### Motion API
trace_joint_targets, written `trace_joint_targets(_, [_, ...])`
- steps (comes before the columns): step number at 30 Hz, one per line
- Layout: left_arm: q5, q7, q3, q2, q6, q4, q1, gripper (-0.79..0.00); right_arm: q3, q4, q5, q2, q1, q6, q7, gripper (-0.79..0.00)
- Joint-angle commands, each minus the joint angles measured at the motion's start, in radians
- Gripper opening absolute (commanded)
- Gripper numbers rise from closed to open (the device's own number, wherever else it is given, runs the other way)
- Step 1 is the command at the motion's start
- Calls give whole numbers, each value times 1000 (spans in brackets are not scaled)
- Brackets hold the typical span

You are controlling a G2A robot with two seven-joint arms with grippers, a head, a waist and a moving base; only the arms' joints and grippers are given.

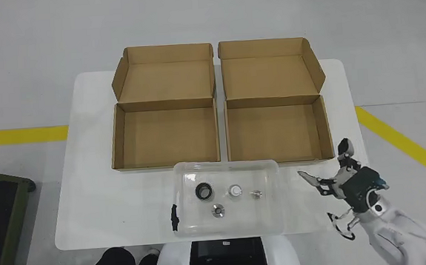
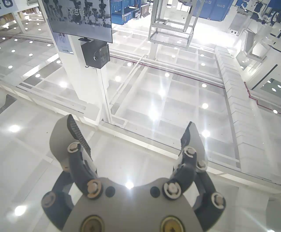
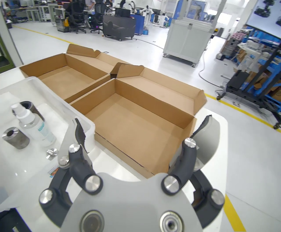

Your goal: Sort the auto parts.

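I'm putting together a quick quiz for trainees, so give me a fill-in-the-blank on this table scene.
Counting the spray bottle, the clear bin holds ___ items. Beyond it stand two open cardboard boxes, both ___. The right gripper is ___, holding nothing.
Missing: four; empty; open.

Dark ring [image 3: 30, 105] half behind spray bottle [image 3: 37, 128]
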Motion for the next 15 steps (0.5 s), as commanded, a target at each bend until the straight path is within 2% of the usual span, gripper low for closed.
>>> trace_joint_targets(1, [0,0,0,0,0,0,0,0,-20,-14,2,4,18,-52,36,0])
trace_joint_targets(10, [0,0,0,0,0,0,0,0,-166,-100,-27,19,108,-256,202,0])
trace_joint_targets(15, [0,0,0,0,0,0,0,0,-262,-100,-43,24,171,-335,263,0])
